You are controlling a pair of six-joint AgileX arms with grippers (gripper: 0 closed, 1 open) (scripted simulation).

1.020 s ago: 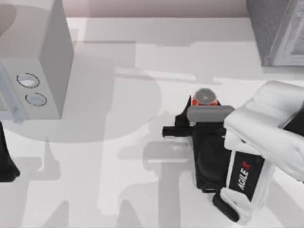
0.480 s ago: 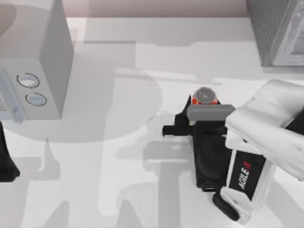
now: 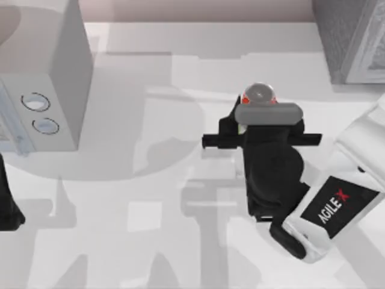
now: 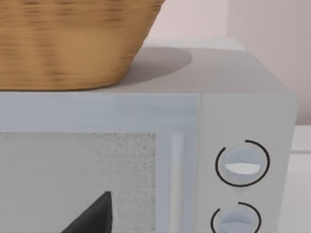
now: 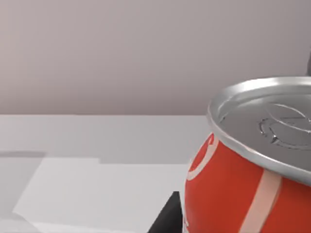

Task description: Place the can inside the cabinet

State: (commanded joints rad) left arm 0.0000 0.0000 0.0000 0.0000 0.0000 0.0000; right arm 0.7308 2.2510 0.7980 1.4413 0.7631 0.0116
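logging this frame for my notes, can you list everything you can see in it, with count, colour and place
small drinks can: one, red body with silver top, right of the table's middle, upright at the right claw's tip
large dark grey speckled cabinet: one, paler grey door panel, far right corner
smooth light-grey box with two round dials: one, far left side
woven basket: one, tan, on top of the dial box
table: one, white
right claw: one, black, on a white arm, at the can
left arm: one, black, parked at the left edge
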